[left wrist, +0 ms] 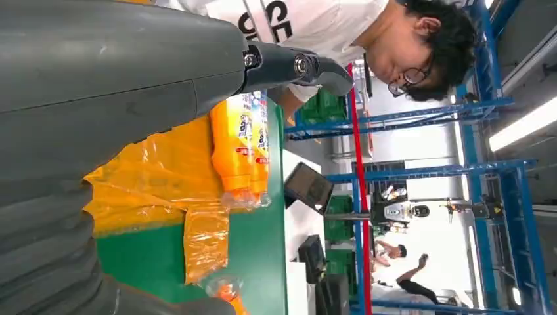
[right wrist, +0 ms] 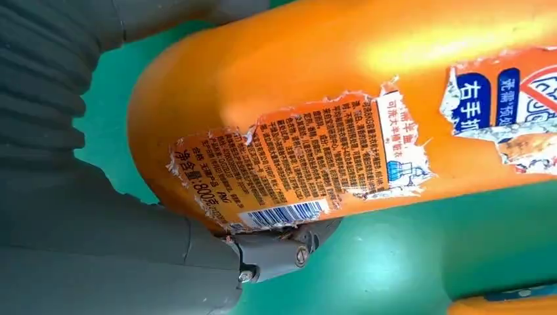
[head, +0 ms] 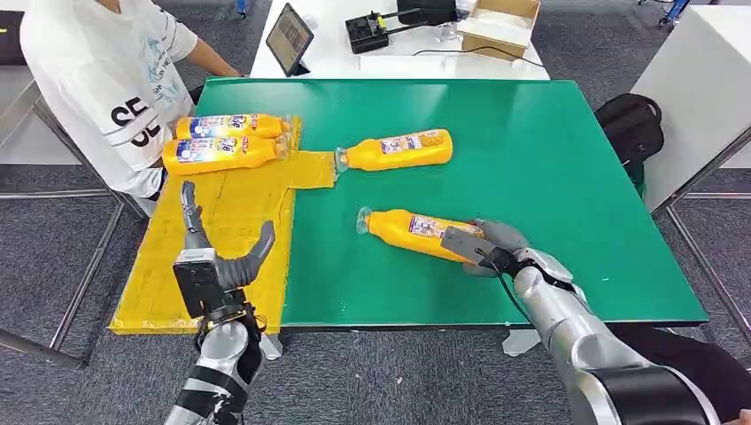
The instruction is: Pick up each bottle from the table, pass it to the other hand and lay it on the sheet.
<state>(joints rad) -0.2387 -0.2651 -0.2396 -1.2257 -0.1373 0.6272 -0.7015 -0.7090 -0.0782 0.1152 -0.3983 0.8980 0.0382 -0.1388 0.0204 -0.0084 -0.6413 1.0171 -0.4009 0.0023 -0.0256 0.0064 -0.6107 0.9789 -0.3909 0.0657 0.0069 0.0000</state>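
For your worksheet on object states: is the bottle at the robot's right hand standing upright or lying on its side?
Lying on its side. The bottle rests lengthwise on the green table, with the right hand closed around its base.

Left hand raised, fingers spread, right hand closed, arm outstretched

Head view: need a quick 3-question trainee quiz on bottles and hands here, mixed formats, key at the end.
1. True or false: the left hand holds a bottle.
2. How many bottles lie on the yellow sheet?
   A) one B) two C) four
3. Fill in: the right hand grips the near bottle at its ____ end, opposite the cap.

Key
1. False: it is raised over the sheet, fingers apart, holding nothing.
2. B: two sheet bottles lie side by side at the far end; the far bottle lies on the green table.
3. base
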